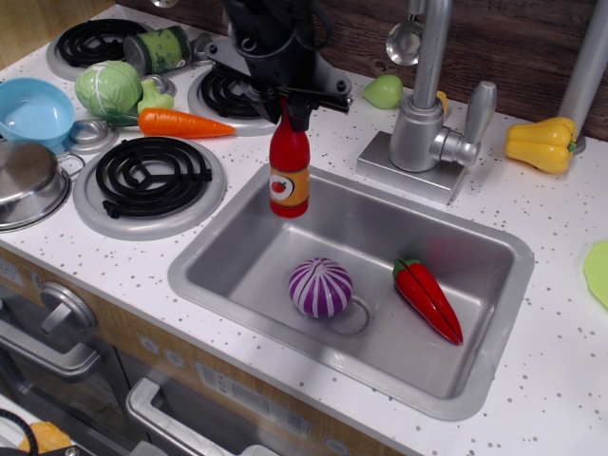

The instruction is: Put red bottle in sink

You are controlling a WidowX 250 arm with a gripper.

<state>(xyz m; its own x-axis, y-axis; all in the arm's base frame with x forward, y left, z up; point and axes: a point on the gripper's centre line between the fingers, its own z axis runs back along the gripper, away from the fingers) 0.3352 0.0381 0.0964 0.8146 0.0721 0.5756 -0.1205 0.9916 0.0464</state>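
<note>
The red bottle (289, 171) has a yellow-orange label with a round mark. It hangs upright over the far left part of the sink (475, 391), held by its cap. My black gripper (288, 103) is shut on the bottle's cap and neck, above the sink's back left edge. The silver sink basin holds a purple striped onion (320, 287) near the drain and a red chili pepper (429, 298) to its right.
A silver faucet (429, 104) stands behind the sink. A carrot (180, 123), green cabbage (107, 88), blue bowl (33, 111), steel pot (27, 180) and black burners (152, 176) are at the left. A yellow pepper (541, 143) lies at the right.
</note>
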